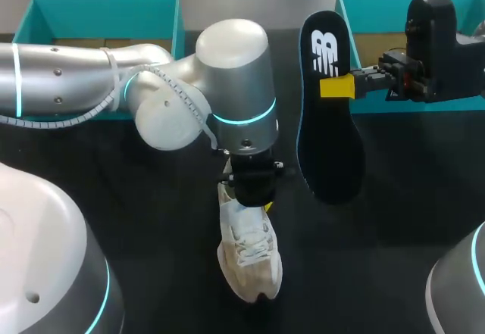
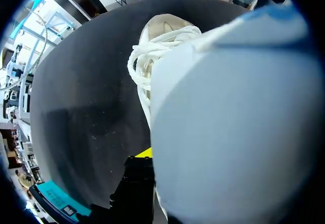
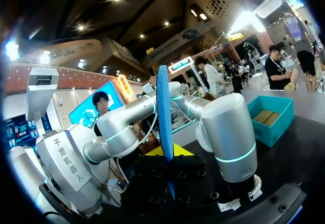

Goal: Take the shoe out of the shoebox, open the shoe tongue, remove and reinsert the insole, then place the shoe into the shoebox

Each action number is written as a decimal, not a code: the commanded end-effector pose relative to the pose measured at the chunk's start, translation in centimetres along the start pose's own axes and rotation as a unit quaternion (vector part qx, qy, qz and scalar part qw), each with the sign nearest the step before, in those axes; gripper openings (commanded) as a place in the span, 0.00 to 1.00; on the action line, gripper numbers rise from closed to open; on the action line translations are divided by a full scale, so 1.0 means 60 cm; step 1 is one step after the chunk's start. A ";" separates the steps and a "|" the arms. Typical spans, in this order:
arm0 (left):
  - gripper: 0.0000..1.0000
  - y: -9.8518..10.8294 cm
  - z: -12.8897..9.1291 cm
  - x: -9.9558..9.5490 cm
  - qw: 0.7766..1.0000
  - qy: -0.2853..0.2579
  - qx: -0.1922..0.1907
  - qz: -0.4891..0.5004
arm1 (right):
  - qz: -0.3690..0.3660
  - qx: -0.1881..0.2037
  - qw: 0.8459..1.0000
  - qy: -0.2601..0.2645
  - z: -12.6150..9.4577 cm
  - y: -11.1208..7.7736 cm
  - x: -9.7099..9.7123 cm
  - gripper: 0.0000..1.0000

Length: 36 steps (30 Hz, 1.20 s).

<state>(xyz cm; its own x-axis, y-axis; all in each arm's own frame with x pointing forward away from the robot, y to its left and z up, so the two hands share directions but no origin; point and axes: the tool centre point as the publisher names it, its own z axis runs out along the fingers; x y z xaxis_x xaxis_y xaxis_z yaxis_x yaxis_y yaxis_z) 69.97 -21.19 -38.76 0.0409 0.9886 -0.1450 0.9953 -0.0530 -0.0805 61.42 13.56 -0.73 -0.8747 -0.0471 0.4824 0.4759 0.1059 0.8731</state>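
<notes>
Insole [image 1: 327, 122] is held above the counter [image 1: 409, 220], clamped in the right pincer [image 1: 337, 86]. The left pincer [image 1: 254, 200] is at the tongue of the white shoe [image 1: 250, 262]; whether it grips, I cannot tell.

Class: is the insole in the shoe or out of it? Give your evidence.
Out. The right gripper grips the insole edge-on, well apart from the shoe.
</notes>
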 end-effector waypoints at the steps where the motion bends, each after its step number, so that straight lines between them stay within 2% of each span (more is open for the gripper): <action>1: 0.00 -0.001 0.009 0.001 1.000 -0.004 0.000 0.004 | 0.001 0.001 1.000 0.000 0.003 0.001 -0.002 0.00; 3: 0.00 -0.003 0.007 0.002 1.000 -0.010 -0.001 0.009 | 0.001 0.001 1.000 0.000 0.003 0.001 -0.002 0.00; 4: 0.04 -0.004 0.006 0.002 1.000 -0.012 -0.002 0.011 | 0.001 0.001 1.000 0.000 0.003 0.001 -0.002 0.00; 5: 0.25 -0.005 0.005 0.003 1.000 -0.016 -0.003 0.015 | 0.001 0.001 1.000 0.000 0.003 0.001 -0.002 0.00; 6: 0.40 -0.006 0.003 0.005 1.000 -0.017 -0.004 0.017 | 0.001 0.001 1.000 0.000 0.003 0.001 -0.002 0.00; 7: 0.87 -0.007 0.000 0.005 1.000 -0.021 -0.009 0.019 | 0.001 0.001 1.000 0.000 0.003 0.001 -0.002 0.00; 8: 1.00 -0.008 -0.004 0.007 0.999 -0.026 -0.012 0.023 | 0.001 0.001 1.000 0.000 0.003 0.001 -0.002 0.00; 16: 1.00 -0.016 -0.055 0.016 0.996 -0.063 -0.050 0.034 | 0.001 0.001 1.000 0.000 0.003 0.001 -0.002 0.00; 24: 1.00 -0.011 -0.140 0.027 0.984 -0.156 -0.079 0.023 | 0.001 0.001 1.000 0.000 0.003 0.001 -0.002 0.00; 29: 1.00 -0.009 -0.203 0.036 0.963 -0.249 -0.096 0.021 | 0.001 0.001 1.000 0.000 0.003 0.001 -0.002 0.00; 36: 1.00 -0.017 -0.277 0.032 0.920 -0.365 -0.136 0.036 | 0.001 0.001 1.000 0.000 0.003 0.001 -0.002 0.00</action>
<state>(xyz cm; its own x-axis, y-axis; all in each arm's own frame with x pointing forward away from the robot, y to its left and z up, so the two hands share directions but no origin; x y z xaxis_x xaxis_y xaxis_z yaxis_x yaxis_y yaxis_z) 71.82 -20.08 -25.25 0.0929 0.7994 -0.5935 0.9880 -0.0001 0.1544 61.42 13.56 -0.73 -0.8747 -0.0470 0.4824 0.4759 0.1059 0.8731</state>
